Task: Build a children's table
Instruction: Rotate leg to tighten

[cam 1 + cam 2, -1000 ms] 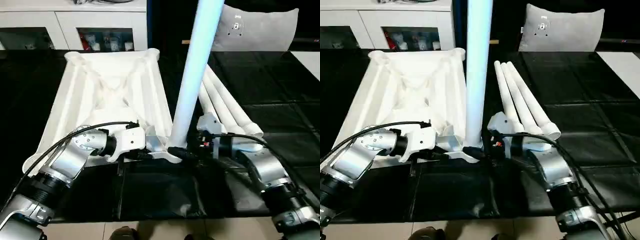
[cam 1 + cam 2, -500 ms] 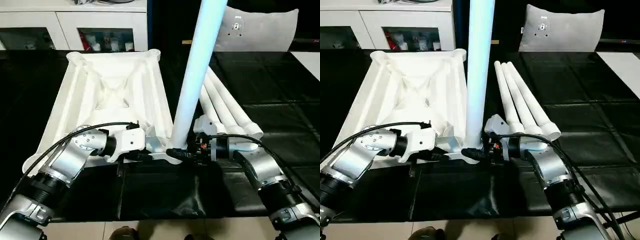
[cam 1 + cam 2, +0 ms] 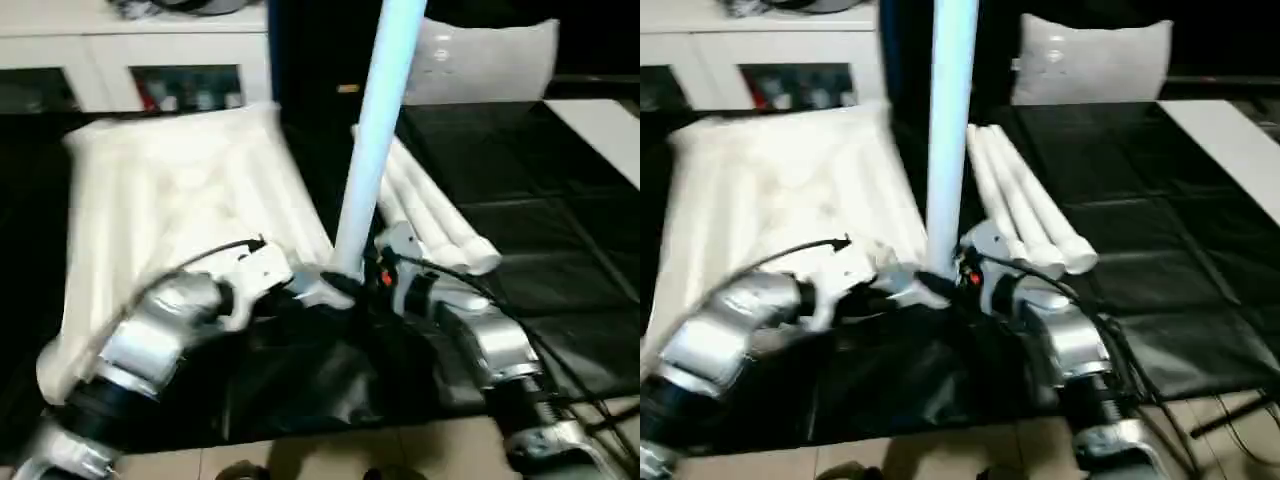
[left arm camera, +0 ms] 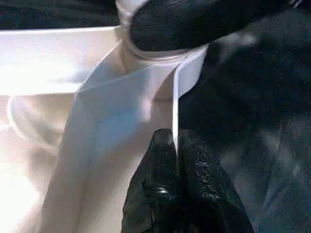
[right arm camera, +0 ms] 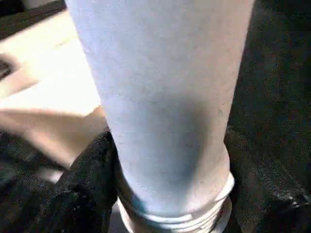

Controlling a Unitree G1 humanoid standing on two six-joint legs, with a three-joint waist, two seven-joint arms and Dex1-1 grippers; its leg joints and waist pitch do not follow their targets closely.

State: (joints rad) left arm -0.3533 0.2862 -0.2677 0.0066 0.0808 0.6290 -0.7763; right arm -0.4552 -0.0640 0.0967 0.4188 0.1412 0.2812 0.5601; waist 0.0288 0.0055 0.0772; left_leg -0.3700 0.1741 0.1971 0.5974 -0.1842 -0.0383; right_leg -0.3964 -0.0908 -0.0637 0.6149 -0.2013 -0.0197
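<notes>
- While the tabletop [image 3: 180, 190] of the children's table lies upside down on the black floor mat [image 3: 520, 150], its ribbed underside faces up and one leg [image 3: 375, 130] stands upright in the corner socket [image 4: 146, 51] nearest the robot on its right.
- Just beside that tabletop, on the robot's right, three more legs [image 3: 440, 215] lie side by side on the mat, touching one another, with their wider ends toward the robot.
- At the near rim of the tabletop, next to the socket, the left hand [image 4: 175, 160] has its two black fingers [image 4: 158, 150] pressed together on the thin white edge wall [image 4: 177, 97], pinching it.
- On the far side of the same socket from the left hand, the right hand [image 3: 372, 285] reaches the foot of the upright leg; its fingers [image 5: 92, 170] stand apart around the tube just above the threaded collar [image 5: 170, 218], one black finger against the leg's side, gripping it.
- Beyond the far edge of the tabletop stands a white cabinet [image 3: 120, 60] with glass doors.
- Beyond the loose legs, farther from the tabletop, a grey cushion [image 3: 490, 60] leans upright, and a flat white board [image 3: 600, 120] lies on the mat at the robot's far right.
</notes>
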